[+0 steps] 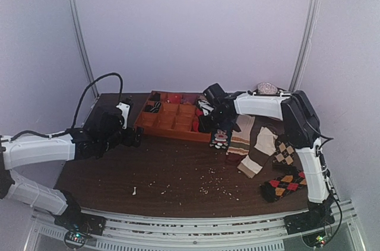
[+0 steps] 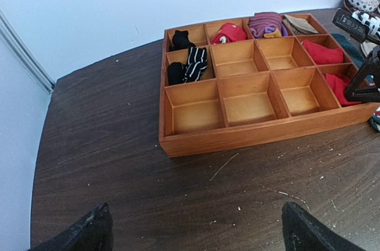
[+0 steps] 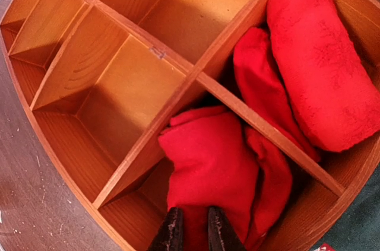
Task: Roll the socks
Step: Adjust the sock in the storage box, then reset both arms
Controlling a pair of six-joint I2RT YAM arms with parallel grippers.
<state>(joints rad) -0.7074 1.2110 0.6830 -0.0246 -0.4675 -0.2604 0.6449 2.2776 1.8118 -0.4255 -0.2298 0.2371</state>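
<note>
Since the right hand [image 3: 193,234] sits low in the near corner compartment of the wooden tray [image 3: 148,138], its two dark fingers almost pressed together, the step looks like a grip on the socks [image 3: 208,162]. A thin fold of bright red fabric is pinched between the fingertips. The rest of the socks lies bunched and loose in that compartment, not yet a tight roll.

To do this well, the pinch should catch both layers, not one edge. Any lift should go straight up, so the cloth clears the wooden dividers without snagging. Whether the whole pair is caught cannot be told.

Just across the divider, a second red bundle [image 3: 320,61] lies rolled and compact in the neighbouring compartment, with a red flap beside it.

Further out, the left hand [image 2: 196,236] hangs spread wide over the dark worktop [image 2: 119,162], in front of the tray, holding and touching nothing.

On the worktop to the right of the tray, striped socks [image 1: 243,135] and argyle socks [image 1: 285,183] lie flat, well apart from the red pair.
</note>
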